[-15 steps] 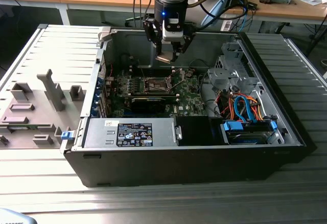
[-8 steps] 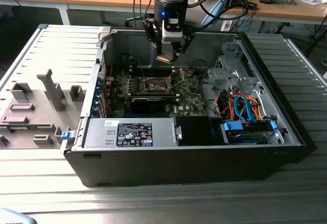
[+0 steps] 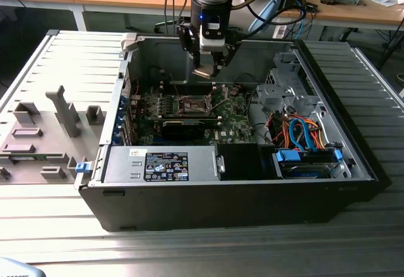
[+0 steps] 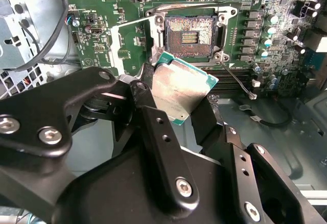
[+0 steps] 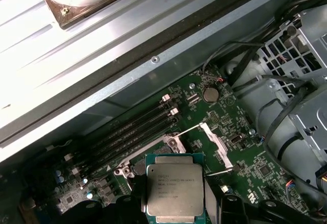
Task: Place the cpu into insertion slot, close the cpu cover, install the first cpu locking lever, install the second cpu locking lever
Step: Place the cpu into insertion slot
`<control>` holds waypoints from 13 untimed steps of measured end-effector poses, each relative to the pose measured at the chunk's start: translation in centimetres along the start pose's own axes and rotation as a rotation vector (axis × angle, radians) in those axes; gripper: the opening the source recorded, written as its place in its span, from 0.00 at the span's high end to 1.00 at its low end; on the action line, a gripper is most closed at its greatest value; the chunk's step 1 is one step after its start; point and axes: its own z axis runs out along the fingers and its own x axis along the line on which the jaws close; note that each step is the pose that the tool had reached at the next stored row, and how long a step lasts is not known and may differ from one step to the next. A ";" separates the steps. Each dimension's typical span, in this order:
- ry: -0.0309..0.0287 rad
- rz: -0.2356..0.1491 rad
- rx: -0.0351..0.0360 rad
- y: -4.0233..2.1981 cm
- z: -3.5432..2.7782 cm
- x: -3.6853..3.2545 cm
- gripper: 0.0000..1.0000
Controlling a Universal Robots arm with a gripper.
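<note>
Gripping: gripper (image 3: 207,72) pinching the cpu (image 4: 180,89) by two opposite edges, black fingers (image 4: 153,127) pressed against its sides.
Held chip: in the air, clear of the board, tilted in the second wrist view, silvery top turned up in the first wrist view.
Just below: the insertion slot (image 4: 190,35), bare, contacts exposed, near the chip's forward edge but apart from it.
Beside the slot: cpu cover (image 4: 126,39) swung open, folded away from the socket.
At a socket corner: thin wire lever (image 4: 239,81) angling outward, unhooked.
Around the slot: green motherboard (image 4: 97,9), long black memory slots (image 5: 133,127) along one side.
Farther out: open computer case (image 3: 252,207) enclosing gripper and board; blue and orange cables (image 3: 303,132) toward the exterior view's right of the gripper.
Underneath all: ribbed metal table (image 3: 189,245).
</note>
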 end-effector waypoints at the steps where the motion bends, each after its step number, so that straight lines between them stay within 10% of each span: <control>1: -0.0001 0.001 -0.0001 0.00 0.00 0.00 0.46; 13: -0.0014 0.015 -0.0004 0.00 0.03 0.00 0.46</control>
